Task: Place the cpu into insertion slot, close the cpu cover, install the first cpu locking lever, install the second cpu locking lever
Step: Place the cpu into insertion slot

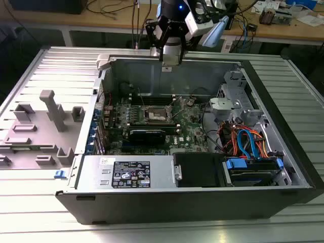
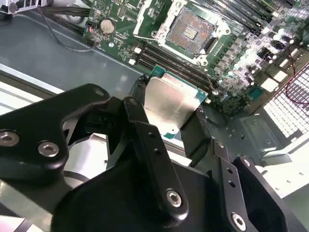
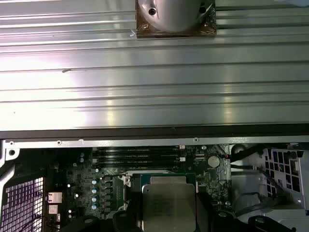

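Note:
My gripper (image 2: 169,113) is shut on the cpu (image 2: 170,101), a flat square chip with a silver-grey top on a green edge, pinched by two opposite sides between the black fingers (image 2: 140,121). The first wrist view shows the same cpu (image 3: 168,205) in the gripper (image 3: 168,215). In the exterior view the gripper (image 1: 171,62) hangs above the case's back wall, behind and higher than the motherboard. The insertion slot (image 2: 190,30) lies open and empty, dark inside its silvery frame, apart from the chip. The cpu cover (image 2: 143,18) stands swung up at one side of the insertion slot (image 1: 156,115).
The open computer case (image 1: 263,195) rests on a ribbed metal table (image 1: 30,223). A black card with heatsink (image 1: 147,134) lies in front of the slot. Blue and orange cables (image 1: 248,142) fill the exterior view's right. A grey fixture tray (image 1: 40,131) sits at its left.

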`<action>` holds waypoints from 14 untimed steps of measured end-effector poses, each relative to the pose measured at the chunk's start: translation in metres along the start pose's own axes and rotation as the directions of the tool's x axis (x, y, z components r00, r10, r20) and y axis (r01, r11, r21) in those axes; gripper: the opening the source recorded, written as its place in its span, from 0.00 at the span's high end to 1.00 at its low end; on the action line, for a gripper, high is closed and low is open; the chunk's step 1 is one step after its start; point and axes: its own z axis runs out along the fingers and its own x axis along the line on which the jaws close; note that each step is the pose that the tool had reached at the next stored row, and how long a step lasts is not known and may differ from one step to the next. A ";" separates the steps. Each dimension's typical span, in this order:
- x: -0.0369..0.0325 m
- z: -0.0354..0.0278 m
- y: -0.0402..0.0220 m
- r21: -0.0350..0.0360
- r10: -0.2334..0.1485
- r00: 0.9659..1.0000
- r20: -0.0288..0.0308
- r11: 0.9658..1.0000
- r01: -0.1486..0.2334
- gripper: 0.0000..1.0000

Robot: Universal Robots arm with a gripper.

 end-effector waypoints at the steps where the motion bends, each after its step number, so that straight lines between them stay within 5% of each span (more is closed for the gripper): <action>1: 0.0000 0.0000 0.0000 0.000 0.000 1.000 0.000 1.000 0.000 0.46; 10: -0.0001 0.0002 -0.0051 0.001 0.003 1.000 0.000 1.000 -0.003 0.46; 14: -0.0002 0.0007 -0.0073 0.001 0.046 0.999 0.004 0.999 -0.046 0.46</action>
